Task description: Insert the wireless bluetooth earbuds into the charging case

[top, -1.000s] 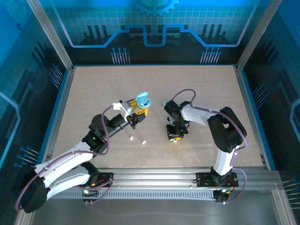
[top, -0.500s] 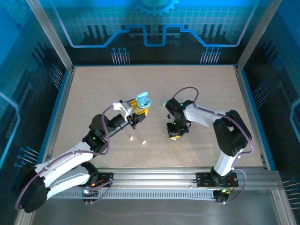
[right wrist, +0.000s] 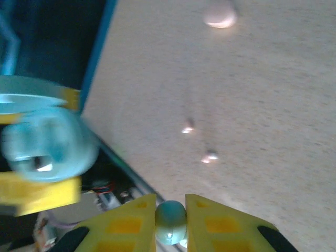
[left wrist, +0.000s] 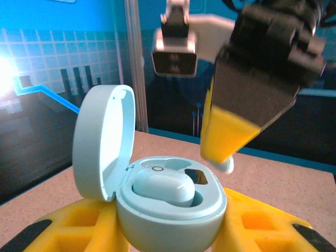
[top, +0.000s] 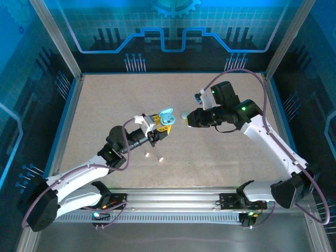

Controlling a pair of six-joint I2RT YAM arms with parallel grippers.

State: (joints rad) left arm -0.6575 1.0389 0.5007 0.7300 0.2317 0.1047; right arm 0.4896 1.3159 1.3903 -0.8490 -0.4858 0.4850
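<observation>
My left gripper (top: 159,129) (left wrist: 168,239) is shut on the light blue charging case (top: 167,118) (left wrist: 169,212). Its lid (left wrist: 102,142) stands open and one pale blue earbud (left wrist: 163,189) sits in a well; the other well is dark. My right gripper (top: 188,119) (right wrist: 170,212) hangs just right of the case, raised off the table, shut on a teal earbud (right wrist: 170,223) (left wrist: 226,165). Its yellow fingertips (left wrist: 226,136) hover a little to the right of the case. Two small pale earbuds (top: 148,155) (top: 161,158) lie on the table in front of the case.
A pale oval thing (top: 184,115) lies on the table under the right gripper's tip. The two loose earbuds (right wrist: 187,127) (right wrist: 210,156) show as bright specks on the tabletop, and the held case (right wrist: 47,147) looks blurred at the left. Blue walls and metal posts ring the table (top: 236,157).
My right gripper shut on a teal earbud at the table, then rose and swung left toward the case. My left gripper carried the case slightly to the right.
</observation>
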